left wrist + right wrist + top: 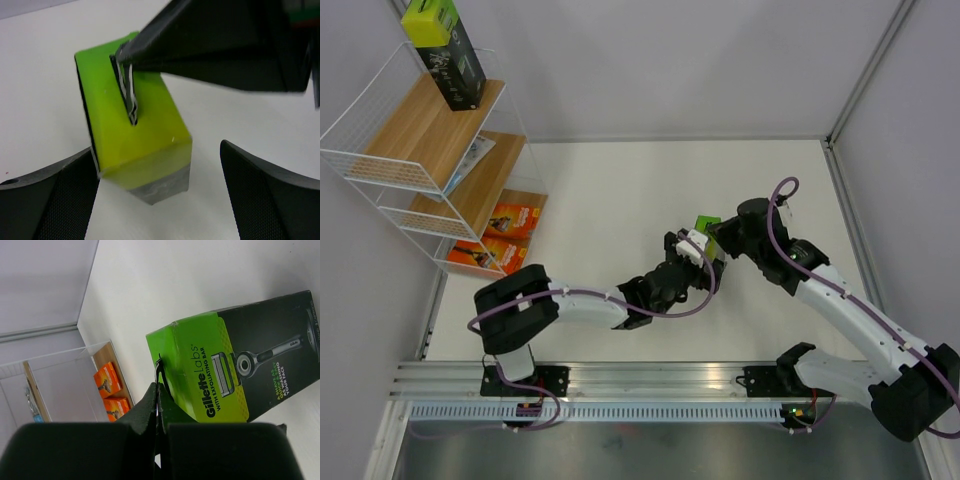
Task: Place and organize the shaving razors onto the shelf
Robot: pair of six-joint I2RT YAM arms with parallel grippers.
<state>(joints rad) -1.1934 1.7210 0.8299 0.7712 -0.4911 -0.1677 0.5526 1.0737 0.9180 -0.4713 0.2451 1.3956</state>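
Four packs on the shelf (380,165): a black-and-lime box (445,50) is stood on the top board, a white-blue pack (470,160) is laid on the middle, and two orange boxes (512,220) on the lowest.
Shelf position: 10 o'clock on the tabletop (620,180).
Fifth pack (135,135): mid-tabletop, tilted.
Right end effector (158,390): pinched closed on its hang tab (129,92).
Left end effector (157,150): spread wide, flanking the pack at 9 and 3 o'clock; contact cannot be told.

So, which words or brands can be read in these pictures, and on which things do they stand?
"GilletteLabs": on the black-and-green box.
"WITH EXFOLIATING BAR": same box, beside the brand.
Green slogan on it: too small to read.
Orange boxes and the tall box on the shelf: print too small.
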